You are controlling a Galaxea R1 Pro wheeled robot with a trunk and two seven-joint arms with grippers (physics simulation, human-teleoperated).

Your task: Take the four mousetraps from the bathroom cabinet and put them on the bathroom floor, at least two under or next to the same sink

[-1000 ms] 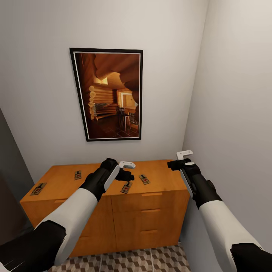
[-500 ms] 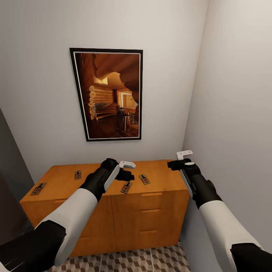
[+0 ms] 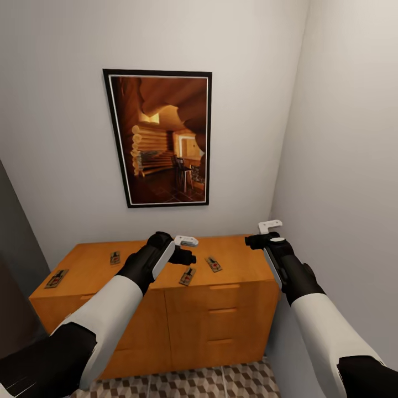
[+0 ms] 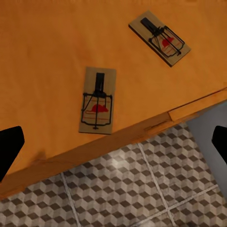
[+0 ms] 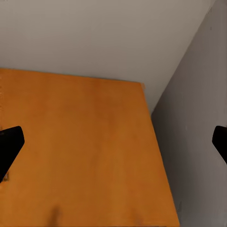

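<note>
Four mousetraps lie on top of the orange-brown cabinet (image 3: pixel 221 315): one at the left end (image 3: pixel 57 278), one further back (image 3: pixel 115 257), and two near the middle front edge (image 3: pixel 187 276) (image 3: pixel 213 263). My left gripper (image 3: pixel 186 250) hovers open just above and left of the middle pair. The left wrist view looks down on those two mousetraps (image 4: pixel 98 100) (image 4: pixel 161 39), with the black fingertips (image 4: pixel 9 149) spread wide at the frame's sides. My right gripper (image 3: pixel 264 233) hangs open over the cabinet's right end, holding nothing. The cube-patterned bathroom floor (image 3: pixel 193 384) lies in front of the cabinet.
A framed picture (image 3: pixel 160 138) hangs on the back wall above the cabinet. A grey side wall (image 3: pixel 342 166) runs close along the cabinet's right end and my right arm. A dark surface (image 3: pixel 14 265) borders the left.
The whole head view has shifted a few pixels, so the camera moved slightly. Both arms and the four mousetraps keep their places.
</note>
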